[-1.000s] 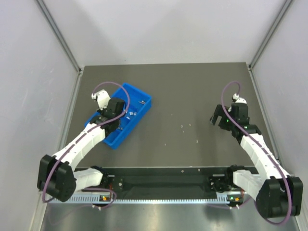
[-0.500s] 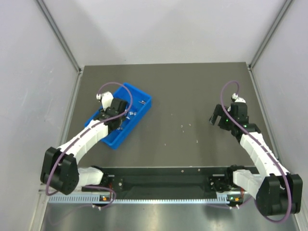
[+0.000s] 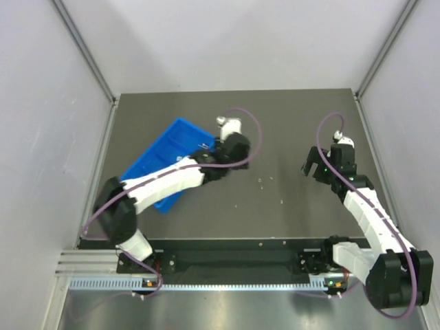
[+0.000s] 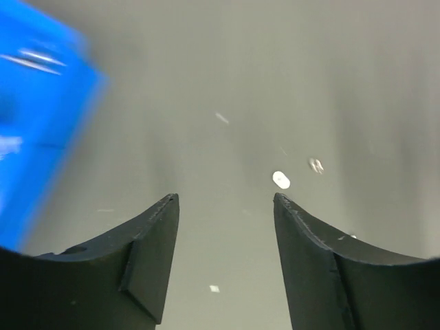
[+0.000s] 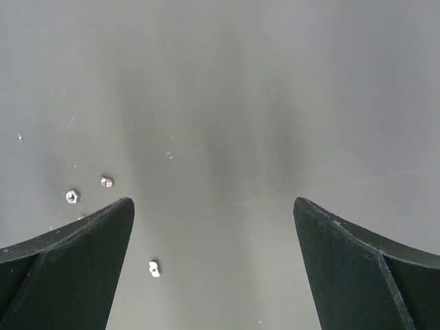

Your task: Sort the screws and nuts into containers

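The blue tray (image 3: 167, 142) lies at the left of the table, and its blurred corner (image 4: 34, 124) fills the left of the left wrist view. Silver streaks, probably screws (image 4: 31, 60), lie in it. My left gripper (image 3: 241, 163) hangs over bare table just right of the tray, open (image 4: 225, 197) and holding nothing. Loose nuts (image 4: 280, 180) lie ahead of it on the table (image 3: 262, 181). My right gripper (image 3: 311, 168) hovers at the right, wide open (image 5: 213, 201) and empty. Three nuts (image 5: 72, 196) lie by its left finger, one nut (image 5: 154, 269) close to that finger's inner side.
The dark table (image 3: 275, 124) is walled by grey panels on three sides. Single nuts lie nearer the front (image 3: 283, 201). My left arm (image 3: 165, 182) stretches across the tray's near side.
My left arm has swung right, from over the tray to the table beyond its right end, and its jaws have opened. The right arm has barely shifted.
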Robot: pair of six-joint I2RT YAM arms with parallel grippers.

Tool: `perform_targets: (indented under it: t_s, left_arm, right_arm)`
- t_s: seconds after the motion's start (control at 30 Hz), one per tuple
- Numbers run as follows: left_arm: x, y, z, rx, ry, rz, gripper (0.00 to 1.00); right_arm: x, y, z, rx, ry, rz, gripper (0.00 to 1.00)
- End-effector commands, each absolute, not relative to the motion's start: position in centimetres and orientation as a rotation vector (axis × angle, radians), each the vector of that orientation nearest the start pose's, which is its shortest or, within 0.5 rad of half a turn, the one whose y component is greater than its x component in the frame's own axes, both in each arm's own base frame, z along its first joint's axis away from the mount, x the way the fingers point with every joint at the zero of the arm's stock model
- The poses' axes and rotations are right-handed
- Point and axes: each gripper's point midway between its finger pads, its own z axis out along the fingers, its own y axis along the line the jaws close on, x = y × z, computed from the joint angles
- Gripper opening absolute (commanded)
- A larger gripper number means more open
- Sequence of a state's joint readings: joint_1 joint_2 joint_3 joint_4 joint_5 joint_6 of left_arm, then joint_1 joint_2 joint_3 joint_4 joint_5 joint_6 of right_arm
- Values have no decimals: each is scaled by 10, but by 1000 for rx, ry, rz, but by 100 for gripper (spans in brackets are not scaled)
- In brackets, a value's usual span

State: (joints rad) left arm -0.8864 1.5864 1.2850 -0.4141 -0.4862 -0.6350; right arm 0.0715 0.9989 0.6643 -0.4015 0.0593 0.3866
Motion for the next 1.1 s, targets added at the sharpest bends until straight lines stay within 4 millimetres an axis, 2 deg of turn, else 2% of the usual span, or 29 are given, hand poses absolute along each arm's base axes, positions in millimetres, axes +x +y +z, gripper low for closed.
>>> perform_targets:
  t_s: [0.0,0.03,0.07,0.1,0.13,0.2,0.23,0.27,0.37,0.53,0.77,1.07]
  left_arm:
    - [317,-354,150,166,2266,-370,61]
    - [312,-368,127,217,2310,-359,61]
    - [314,-381,129,224,2304,-381,60]
    - [312,-388,123,239,2316,-384,60]
    - [311,-395,105,260,2346,-364,60]
    - [313,-408,100,263,2353,-381,60]
    - [314,-411,85,275,2372,-357,60]
    - [317,-417,86,274,2363,-363,60]
    - [320,-420,66,291,2388,-322,57]
    - [324,-417,50,287,2400,-257,53]
    - [322,-405,39,272,2424,-192,51]
    - [316,-407,28,302,2450,-198,42]
  right_arm:
    - [292,21,136,404,2213,154,100]
    - [292,20,138,400,2207,149,99]
    - [291,19,138,400,2209,144,100]
    - [291,18,141,401,2204,140,100]
    - [291,18,142,401,2199,140,100]
    - [291,17,143,407,2198,137,100]
    - [291,18,142,406,2200,140,100]
    - [291,18,142,406,2202,142,100]
    - [290,18,138,403,2214,139,100]
    - [290,18,140,397,2208,142,100]
    - [288,18,137,396,2216,140,100]
    - [289,17,138,399,2215,133,100]
